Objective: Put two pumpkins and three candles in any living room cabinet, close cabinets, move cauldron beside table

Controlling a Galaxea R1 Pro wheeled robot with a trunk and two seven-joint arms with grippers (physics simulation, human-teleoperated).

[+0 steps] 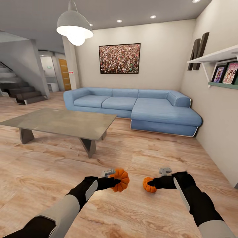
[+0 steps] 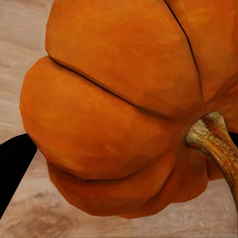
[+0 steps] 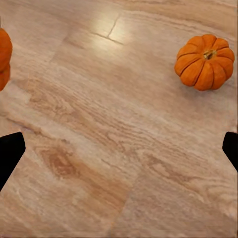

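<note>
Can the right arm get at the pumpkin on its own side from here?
Probably yes: the right gripper is open and close beside that pumpkin, which sits on bare floor with nothing between them.

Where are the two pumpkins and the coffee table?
Left pumpkin [image 1: 121, 180]: head view, on its ribbed side.
Right pumpkin [image 1: 148, 185]: head view, on its orange body.
Coffee table [image 1: 59, 120]: head view, on its glass top.

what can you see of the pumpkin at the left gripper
The pumpkin is bright orange and matte, with rounded ribs split by dark grooves and a rough, curved tan stem. In the head view it sits at the tip of the left gripper, over the wood-plank floor. A black finger lies beside it; a firm grip cannot be confirmed.
</note>
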